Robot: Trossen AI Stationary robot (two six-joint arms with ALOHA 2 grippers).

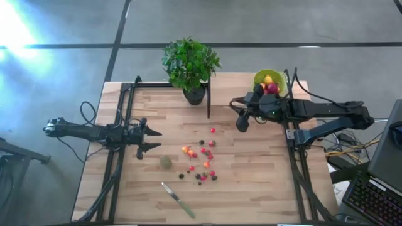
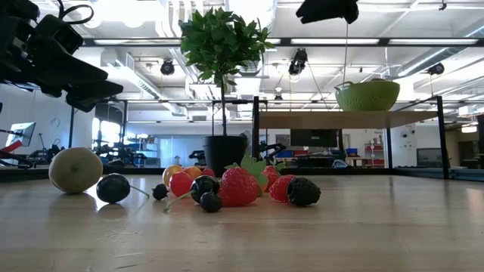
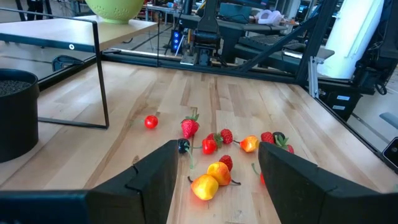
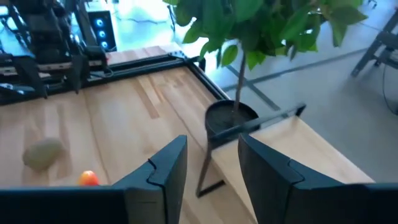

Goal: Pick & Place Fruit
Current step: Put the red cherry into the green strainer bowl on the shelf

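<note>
Small toy fruit point(image 1: 201, 160), red, orange and dark berries, lies scattered on the wooden table's middle, and also shows in the low view point(image 2: 238, 187) and the left wrist view point(image 3: 214, 158). A dull-green kiwi-like ball point(image 1: 165, 162) rests left of the berries. A lime-green bowl point(image 1: 269, 80) on a raised shelf at the far right holds a yellow lemon point(image 1: 268, 79) and a red fruit point(image 1: 273, 88). My right gripper point(image 1: 239, 117) hangs high beside the bowl, open and holding nothing point(image 4: 212, 140). My left gripper point(image 1: 157, 140) waits open at the table's left, pointing at the berries point(image 3: 217, 149).
A potted plant point(image 1: 190, 66) stands at the far middle, next to the shelf's black frame point(image 1: 209, 97). A green-handled knife point(image 1: 178, 199) lies near the front edge. Bare wood shows between the berries and the table's right rail.
</note>
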